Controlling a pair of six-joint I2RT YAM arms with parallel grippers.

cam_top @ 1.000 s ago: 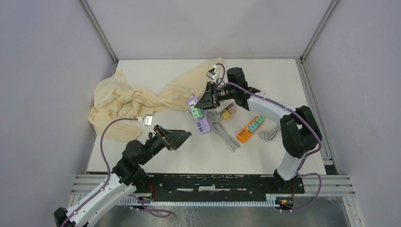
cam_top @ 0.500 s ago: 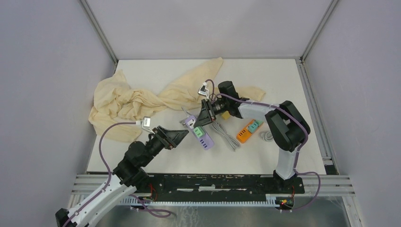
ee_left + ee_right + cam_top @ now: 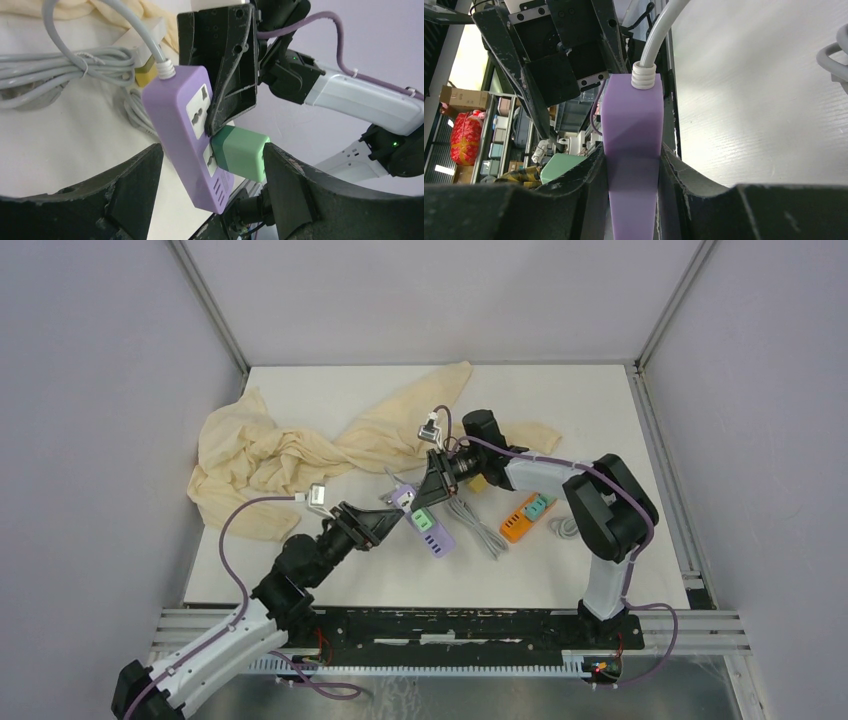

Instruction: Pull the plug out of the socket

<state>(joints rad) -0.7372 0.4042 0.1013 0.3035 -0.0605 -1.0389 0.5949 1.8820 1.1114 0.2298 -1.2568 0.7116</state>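
In the right pincer (image 3: 633, 172), purple strip (image 3: 172, 115) slants, plug (image 3: 241, 152) sideways.

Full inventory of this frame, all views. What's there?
purple strip: 1, purple, held off the table at centre
plug: 1, green, seated in the purple strip
orange strip: 1, orange, green plugs in it, on the table at right
cables: 2 bundles, grey, either side of the orange strip
block: 1, yellow, behind the cables, partly hidden
cloth: 1, cream, far left
table: 1, white
left gripper: open, short of the plug
right gripper: shut on the purple strip's cord end
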